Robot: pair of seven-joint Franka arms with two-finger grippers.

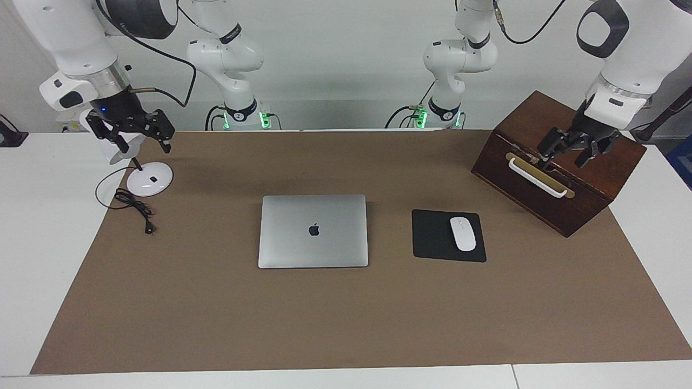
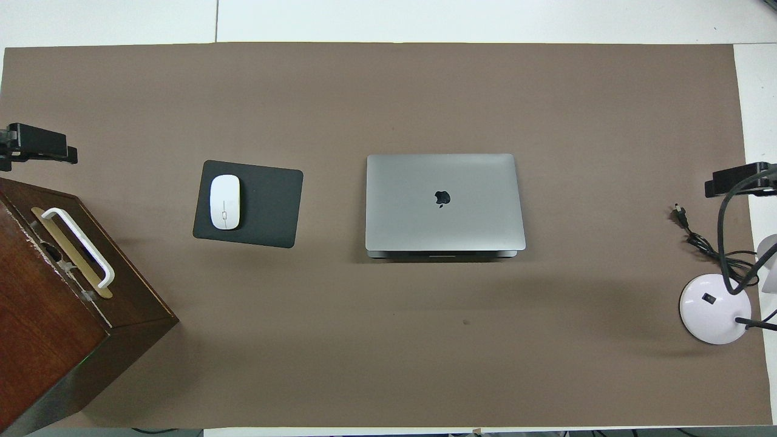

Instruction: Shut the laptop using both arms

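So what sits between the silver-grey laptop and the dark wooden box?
A black mouse pad with a white mouse, seen in both views, between laptop and box.

I am looking at a robot lab set up like an office desk. Four white robot arms [image 1: 227,59] are standing at a white table [image 1: 48,216] by a plain wall. A brown mat [image 1: 346,313] is carrying a laptop [image 1: 313,231], a mouse pad [image 1: 435,237], a mouse [image 1: 463,233] and a desk lamp [image 1: 148,179].
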